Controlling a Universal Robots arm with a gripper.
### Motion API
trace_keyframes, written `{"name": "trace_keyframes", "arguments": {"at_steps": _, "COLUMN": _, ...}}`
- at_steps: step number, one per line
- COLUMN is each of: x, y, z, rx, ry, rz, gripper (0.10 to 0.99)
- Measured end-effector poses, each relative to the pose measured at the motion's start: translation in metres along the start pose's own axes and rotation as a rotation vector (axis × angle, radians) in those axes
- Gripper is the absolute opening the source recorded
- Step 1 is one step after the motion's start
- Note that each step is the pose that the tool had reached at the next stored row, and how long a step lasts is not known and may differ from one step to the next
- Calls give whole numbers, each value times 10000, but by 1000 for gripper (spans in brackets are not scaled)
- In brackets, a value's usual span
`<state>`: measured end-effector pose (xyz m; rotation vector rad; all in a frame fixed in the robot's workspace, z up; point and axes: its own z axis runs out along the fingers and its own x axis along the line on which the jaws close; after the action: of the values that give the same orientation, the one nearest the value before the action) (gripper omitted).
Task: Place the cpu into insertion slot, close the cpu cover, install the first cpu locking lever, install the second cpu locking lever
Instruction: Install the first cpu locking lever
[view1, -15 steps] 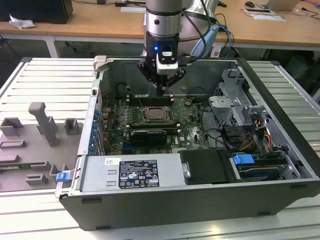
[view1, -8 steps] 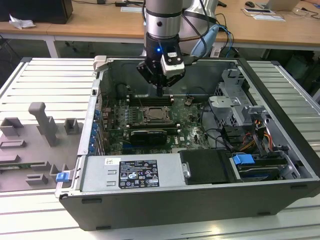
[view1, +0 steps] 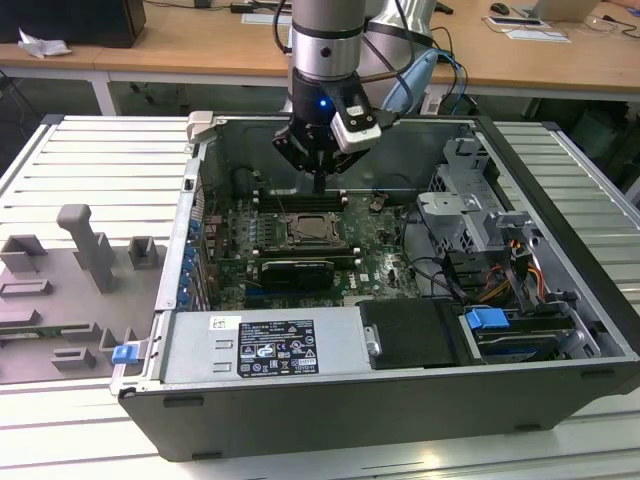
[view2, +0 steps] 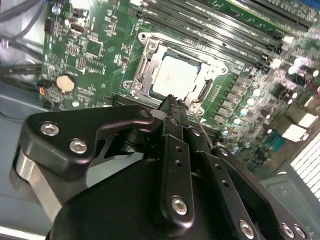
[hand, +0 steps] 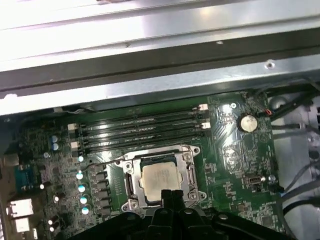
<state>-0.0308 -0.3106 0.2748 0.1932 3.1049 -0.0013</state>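
Vertical arm (view1: 322, 40), claw (view1: 318, 182) downward, fingertips tight together, nothing between them.

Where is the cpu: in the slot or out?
In. The cpu lies flat, pale face up, within the slot rim in both wrist views.

A ribbed, pale grey metal table (view1: 60, 150) carries an open computer case (view1: 400, 410) lying on its side across the middle and, towards the exterior view's left, what looks like a grey moulded fixture plate (view1: 60, 300) with upright blocks, just beside the case.
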Motion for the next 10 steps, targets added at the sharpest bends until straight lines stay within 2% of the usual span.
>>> {"name": "trace_keyframes", "arguments": {"at_steps": 6, "x": 8, "y": -1, "z": 20, "rx": -37, "ry": 22, "rz": -973, "gripper": 106}}
{"name": "trace_keyframes", "arguments": {"at_steps": 7, "x": 39, "y": -5, "z": 23, "rx": -44, "ry": 24, "rz": -1031, "gripper": 106}}
{"name": "trace_keyframes", "arguments": {"at_steps": 10, "x": 216, "y": -27, "z": 31, "rx": -79, "ry": 55, "rz": -1048, "gripper": 106}}
